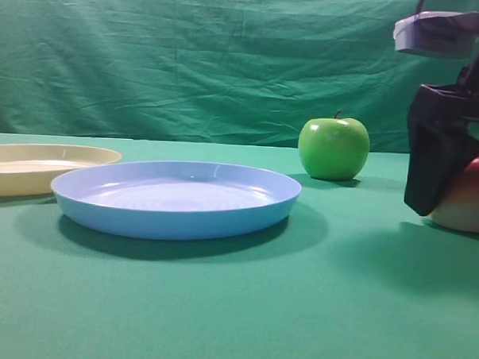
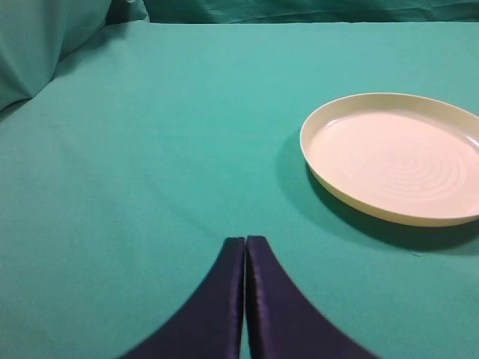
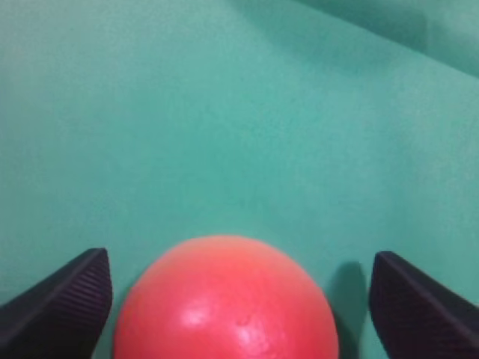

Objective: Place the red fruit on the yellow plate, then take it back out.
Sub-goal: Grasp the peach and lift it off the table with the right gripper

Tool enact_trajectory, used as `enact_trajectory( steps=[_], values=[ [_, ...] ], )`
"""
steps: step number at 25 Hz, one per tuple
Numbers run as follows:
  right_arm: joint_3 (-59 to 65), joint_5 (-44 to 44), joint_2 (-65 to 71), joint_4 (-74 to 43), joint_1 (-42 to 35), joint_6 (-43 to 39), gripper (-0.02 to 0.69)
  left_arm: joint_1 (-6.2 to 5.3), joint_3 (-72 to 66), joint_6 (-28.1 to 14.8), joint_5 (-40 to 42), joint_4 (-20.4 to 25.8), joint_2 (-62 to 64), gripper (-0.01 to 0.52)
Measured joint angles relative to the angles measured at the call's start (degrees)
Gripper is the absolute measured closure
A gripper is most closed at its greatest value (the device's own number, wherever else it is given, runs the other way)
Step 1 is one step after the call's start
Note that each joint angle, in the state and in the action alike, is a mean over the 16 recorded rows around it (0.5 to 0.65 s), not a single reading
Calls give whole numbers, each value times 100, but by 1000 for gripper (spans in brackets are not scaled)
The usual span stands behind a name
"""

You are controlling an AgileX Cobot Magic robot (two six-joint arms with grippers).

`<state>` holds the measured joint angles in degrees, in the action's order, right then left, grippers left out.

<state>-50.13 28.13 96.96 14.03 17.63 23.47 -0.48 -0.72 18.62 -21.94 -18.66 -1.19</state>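
The red fruit (image 1: 471,197) rests on the green cloth at the far right, partly hidden behind my right gripper (image 1: 450,177). In the right wrist view the red fruit (image 3: 224,303) sits between the two wide-apart fingers of the right gripper (image 3: 239,299), which stands open with gaps on both sides. The yellow plate (image 1: 33,169) lies empty at the far left, behind the blue plate. My left gripper (image 2: 245,247) is shut on nothing, hovering over bare cloth to the left of the yellow plate (image 2: 397,161). It does not show in the exterior view.
A larger light blue plate (image 1: 175,199) lies empty in the middle of the cloth. A shiny green apple (image 1: 333,147) with a stem stands behind, left of the right gripper. A green cloth backdrop hangs behind the table.
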Motion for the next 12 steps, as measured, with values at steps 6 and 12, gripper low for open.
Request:
enact_trajectory(
  steps=[6,12],
  values=[
    [-866,527,10,186,63,81,435,0,0,0,0,0,0,514],
    [-2170,996,149,480,427,319,450,0,0,0,0,0,0,514]
  ],
)
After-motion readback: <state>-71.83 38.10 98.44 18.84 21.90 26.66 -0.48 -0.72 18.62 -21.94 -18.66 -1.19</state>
